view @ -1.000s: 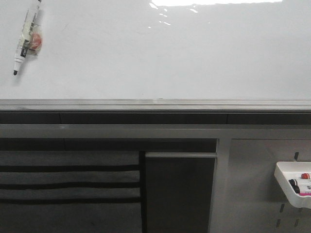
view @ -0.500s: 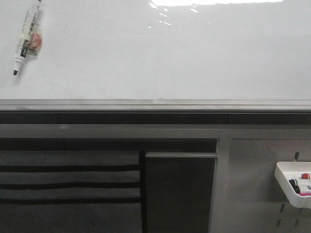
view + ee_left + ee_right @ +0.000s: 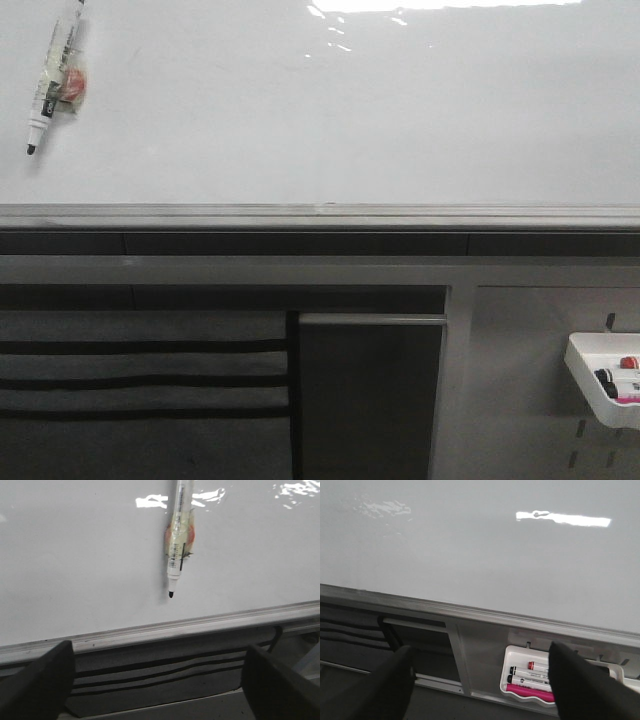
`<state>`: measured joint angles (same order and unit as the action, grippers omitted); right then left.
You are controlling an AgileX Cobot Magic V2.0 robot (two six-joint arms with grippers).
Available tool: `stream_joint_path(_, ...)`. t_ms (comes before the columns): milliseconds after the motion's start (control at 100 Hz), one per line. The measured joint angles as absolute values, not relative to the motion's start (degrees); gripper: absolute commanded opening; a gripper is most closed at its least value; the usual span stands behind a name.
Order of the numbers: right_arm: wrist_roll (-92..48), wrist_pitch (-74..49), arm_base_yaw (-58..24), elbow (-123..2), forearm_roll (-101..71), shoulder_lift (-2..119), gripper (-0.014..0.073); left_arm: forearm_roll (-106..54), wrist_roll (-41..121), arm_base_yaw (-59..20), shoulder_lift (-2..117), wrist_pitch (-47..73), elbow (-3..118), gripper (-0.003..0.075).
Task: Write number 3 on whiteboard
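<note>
The whiteboard (image 3: 330, 120) is glossy white and bare; no number 3 shows on it. A white marker (image 3: 52, 80) with a black tip hangs point-down at the board's upper left, stuck on with an orange-red patch; it also shows in the left wrist view (image 3: 177, 545). A grey metal ledge (image 3: 320, 215) runs along the board's lower edge. My left gripper (image 3: 159, 680) is open and empty, below the marker and short of the ledge. My right gripper (image 3: 480, 680) is open and empty, in front of the tray. Neither gripper shows in the front view.
A white tray (image 3: 585, 375) on the grey slotted panel (image 3: 520, 380) at lower right holds several markers (image 3: 532, 675), one pink. Grey foam strips (image 3: 140, 370) and a dark panel (image 3: 365, 400) lie below the ledge.
</note>
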<state>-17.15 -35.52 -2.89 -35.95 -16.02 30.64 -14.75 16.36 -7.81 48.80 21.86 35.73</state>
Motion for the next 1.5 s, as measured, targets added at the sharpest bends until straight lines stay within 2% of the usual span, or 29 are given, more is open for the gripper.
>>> stream_joint_path(290,-17.39,-35.52,-2.89,-35.95,-16.22,32.44,0.0498,-10.91,16.63,-14.13,64.11,10.45,39.34,0.0619)
stream_joint_path(750,-17.53,-35.52,-2.89,-35.95,-16.35,32.44,0.0498,-9.64,16.63,-15.04,80.32,-0.96,44.05,0.0615)
stream_joint_path(820,-17.53,-35.52,-2.89,-35.95,-16.35,32.44,0.0498,-9.64,16.63,-15.04,81.25,-2.59,44.05,0.0574)
stream_joint_path(1010,-17.53,-35.52,-2.89,-35.95,-16.35,32.44,0.0498,-9.44,16.63,-15.04,82.83,-5.23,44.05,0.0384)
stream_joint_path(1200,-17.53,-35.52,-2.89,-35.95,-16.35,32.44,0.0498,-9.40,16.63,-15.04,83.41,-5.99,44.05,0.0235)
stream_joint_path(1500,-17.53,-35.52,-2.89,-35.95,-16.35,32.44,0.0498,-9.40,16.63,-15.04,83.51,-6.80,44.05,0.0060)
